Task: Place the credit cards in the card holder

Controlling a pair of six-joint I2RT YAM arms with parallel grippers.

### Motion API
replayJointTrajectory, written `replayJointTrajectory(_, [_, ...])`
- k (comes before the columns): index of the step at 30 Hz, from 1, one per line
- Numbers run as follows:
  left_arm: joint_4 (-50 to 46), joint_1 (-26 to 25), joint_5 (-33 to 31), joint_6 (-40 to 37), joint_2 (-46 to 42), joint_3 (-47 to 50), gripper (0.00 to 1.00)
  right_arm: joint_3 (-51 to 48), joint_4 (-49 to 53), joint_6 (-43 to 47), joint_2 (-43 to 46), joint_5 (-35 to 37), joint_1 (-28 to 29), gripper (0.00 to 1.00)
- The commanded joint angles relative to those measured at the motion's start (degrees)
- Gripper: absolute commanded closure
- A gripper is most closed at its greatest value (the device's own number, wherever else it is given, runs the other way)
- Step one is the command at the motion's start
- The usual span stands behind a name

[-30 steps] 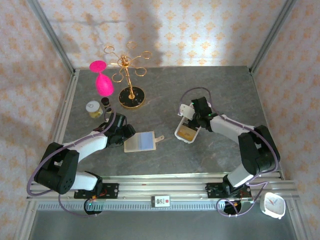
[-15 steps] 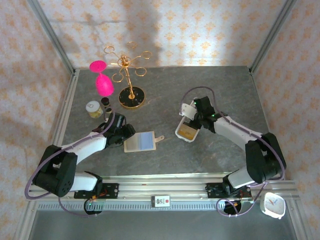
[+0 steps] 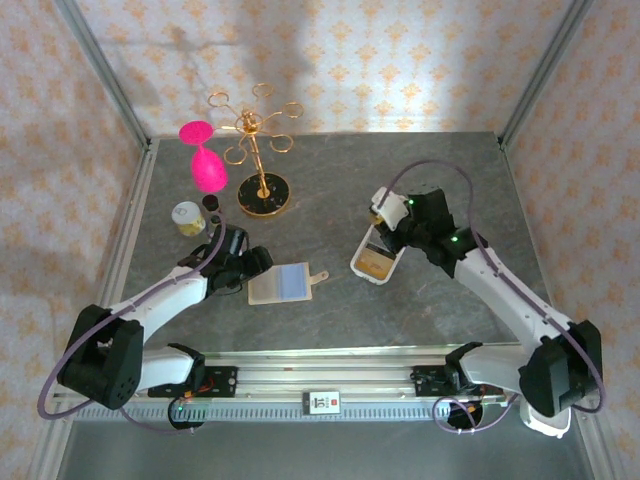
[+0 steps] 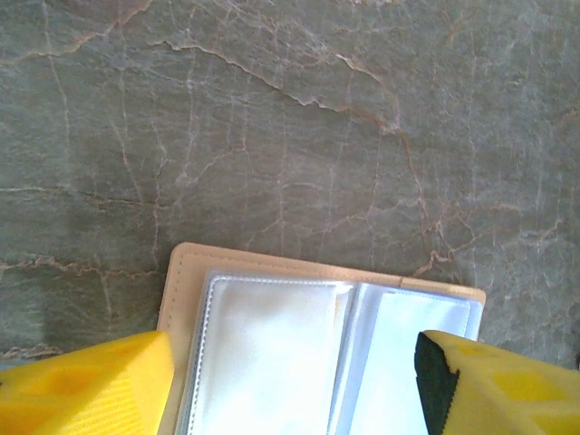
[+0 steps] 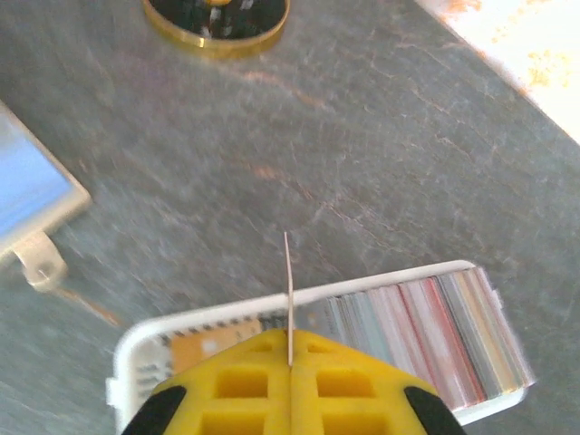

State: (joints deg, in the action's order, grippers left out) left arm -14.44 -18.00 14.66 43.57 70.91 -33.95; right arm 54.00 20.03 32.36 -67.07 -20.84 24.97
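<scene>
The card holder (image 3: 282, 284) lies open on the grey table, cream-edged with clear sleeves (image 4: 272, 353). My left gripper (image 3: 250, 270) hovers just over its left part, open, one yellow finger on each side of the pages (image 4: 294, 367). A white tray (image 3: 377, 262) holds several credit cards standing on edge (image 5: 426, 317) and an orange one lying flat. My right gripper (image 3: 388, 218) is above the tray's far end, shut on one thin card (image 5: 287, 290) seen edge-on, sticking out past the closed jaws (image 5: 290, 349).
At the back left stand a gold stemware rack (image 3: 262, 190), a pink glass (image 3: 205, 165) hanging on it, a small jar (image 3: 187, 217) and a dark cap (image 3: 212, 203). The rack's base (image 5: 217, 18) lies beyond the tray. Metal rails edge the table.
The right arm has risen and stretched out, lifting the held card above the tray's far end. The left gripper stays over the card holder, barely moved.
</scene>
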Motion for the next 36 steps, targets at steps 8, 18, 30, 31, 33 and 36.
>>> replayJointTrajectory(8, [-2.56, -4.01, 1.22, -1.87, -1.65, 0.74, 0.23, -3.03, -11.43, -54.63, -2.33, -13.98, 1.89, 1.00])
replayJointTrajectory(18, [-2.17, -8.02, -3.78, -1.03, 6.40, 0.14, 0.24, -11.91, -30.91, -71.90, -9.45, -12.14, 13.57, 1.00])
replayJointTrajectory(30, [-6.50, -7.90, -8.81, -0.02, 0.68, -0.43, 0.25, -2.29, -31.31, -73.64, -26.45, -11.18, 19.45, 1.00])
replayJointTrajectory(31, [-6.59, -7.77, -9.25, 0.24, -0.62, -0.08, 0.25, -2.15, -31.81, -73.99, -26.90, -11.11, 19.63, 1.00])
replayJointTrajectory(33, [-6.93, -6.79, -9.73, 0.37, -3.01, 0.84, 0.24, -1.84, -32.89, -74.78, -27.84, -10.66, 20.10, 1.00])
replayJointTrajectory(36, [-7.98, -3.86, -10.55, -0.17, -4.01, 2.14, 0.24, -1.06, -33.85, -75.34, -29.60, -10.79, 20.76, 1.00])
